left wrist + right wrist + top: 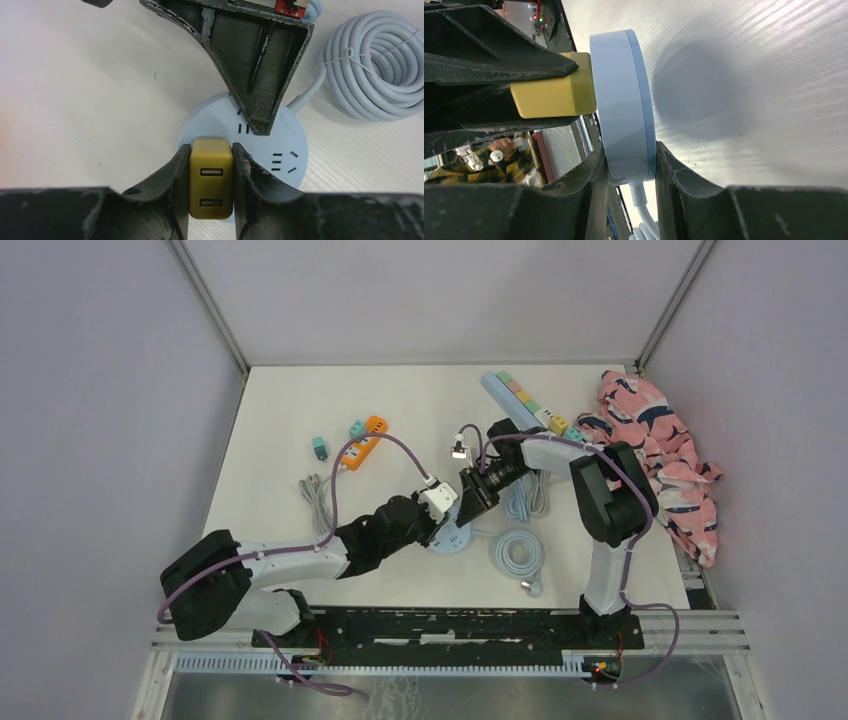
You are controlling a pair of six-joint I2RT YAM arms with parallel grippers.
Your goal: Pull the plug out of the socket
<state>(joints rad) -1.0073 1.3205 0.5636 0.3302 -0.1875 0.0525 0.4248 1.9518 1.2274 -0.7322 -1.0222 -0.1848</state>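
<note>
Quick status from my end of the remote link. The plug [211, 180] is the little yellow USB block, and it isn't out yet. It sits with its base flush against the top face of the round pale-blue socket [295, 145]. The socket is near the middle of the desk [300, 420], toward the near edge, right where the two arms meet.

The left pincer [211, 150] is clamped on the plug, with one finger flat against each long side. The two USB ports face the left wrist cam between the fingers.

The right pincer [630, 150] is clamped on the socket itself. On the right wrist cam the disc is edge-on, with one finger on the top face and the other on the underside. From the left wrist view, that top finger lands just beside a pair of slots, close behind the plug. The socket throws a soft shadow on the desk, and it's lifted, not resting.

The socket's own pale cable runs off to a tied coil [380, 65] just to the right. An orange power strip [365, 440], a small teal adapter [319, 447] and a grey cable [316, 498] lie further back on the left. A long pastel strip [520, 400] and a pink patterned cloth [660, 460] sit at the back right, well apart from the action.
</note>
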